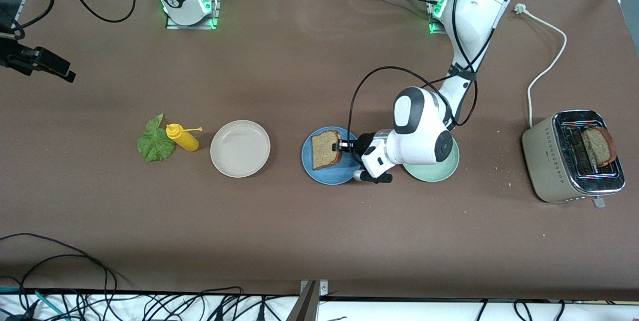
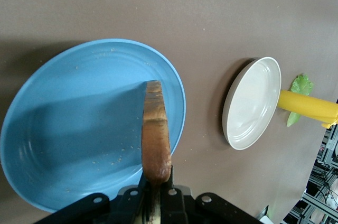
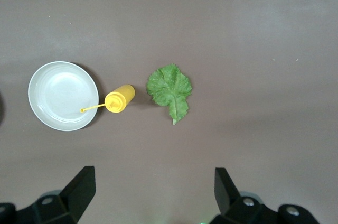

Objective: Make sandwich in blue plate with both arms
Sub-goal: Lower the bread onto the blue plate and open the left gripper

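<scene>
- Blue plate [image 1: 319, 173], plain mid-blue.
- Bread slice [image 1: 325, 150], speckled brown with darker crust.
- Lettuce leaf [image 1: 155, 144], veined green.
- Yellow bottle [image 1: 182, 138].
- Beige plate [image 1: 240, 149].
- Pale green plate [image 1: 447, 171].
- Toaster [image 1: 559, 161], cream and chrome.

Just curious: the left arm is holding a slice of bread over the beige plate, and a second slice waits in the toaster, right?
Not quite: the left gripper holds the bread slice over the blue plate, not the beige plate, as the front view shows. A second slice does sit in the toaster.
</scene>
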`<state>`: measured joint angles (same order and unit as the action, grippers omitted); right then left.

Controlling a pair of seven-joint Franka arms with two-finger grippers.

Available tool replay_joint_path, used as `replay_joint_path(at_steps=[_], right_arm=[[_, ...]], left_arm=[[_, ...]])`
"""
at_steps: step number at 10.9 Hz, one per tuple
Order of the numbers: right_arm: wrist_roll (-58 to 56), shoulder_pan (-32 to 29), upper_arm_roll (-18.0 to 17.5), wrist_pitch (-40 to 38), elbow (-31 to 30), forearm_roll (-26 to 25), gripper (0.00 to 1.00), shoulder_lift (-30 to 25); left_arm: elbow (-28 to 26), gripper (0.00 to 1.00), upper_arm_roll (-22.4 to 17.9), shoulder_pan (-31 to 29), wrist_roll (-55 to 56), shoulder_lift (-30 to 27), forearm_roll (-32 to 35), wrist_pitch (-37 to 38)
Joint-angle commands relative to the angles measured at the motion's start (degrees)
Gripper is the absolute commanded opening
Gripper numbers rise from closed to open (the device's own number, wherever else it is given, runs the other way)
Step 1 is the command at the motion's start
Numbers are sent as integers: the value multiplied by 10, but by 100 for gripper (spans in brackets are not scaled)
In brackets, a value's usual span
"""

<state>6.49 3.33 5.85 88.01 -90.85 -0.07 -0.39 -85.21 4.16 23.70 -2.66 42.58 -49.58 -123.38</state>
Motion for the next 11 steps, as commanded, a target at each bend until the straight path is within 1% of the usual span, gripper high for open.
replay_joint_path(at_steps=[1, 2, 3, 4, 5, 8, 10, 11], right_arm=[[5, -1, 0, -9, 5, 9, 100, -2], [1, -1, 0, -9, 5, 9, 100, -1], [1, -1, 0, -9, 5, 9, 100, -1], [1, -1, 0, -9, 5, 9, 100, -1], [1, -1, 0, -9, 5, 9, 100, -1], [1, -1, 0, -9, 5, 9, 100, -1], [1, -1, 0, -9, 5, 9, 100, -1], [0, -1, 0, -9, 5, 9, 100, -1]], left_arm=[[16, 14, -11, 7, -4, 14, -15, -1], [15, 32, -12, 5, -4, 17, -15, -1], [15, 47, -14, 3, -4, 17, -15, -1], [13, 86, -19, 2, -5, 18, -14, -1], [12, 100, -20, 2, -4, 17, -14, -1], [2, 100, -40, 1, -4, 18, -13, 0], [-21, 100, -70, -4, -15, 22, -13, 2], [-28, 100, -81, -10, -40, 22, -13, 7]])
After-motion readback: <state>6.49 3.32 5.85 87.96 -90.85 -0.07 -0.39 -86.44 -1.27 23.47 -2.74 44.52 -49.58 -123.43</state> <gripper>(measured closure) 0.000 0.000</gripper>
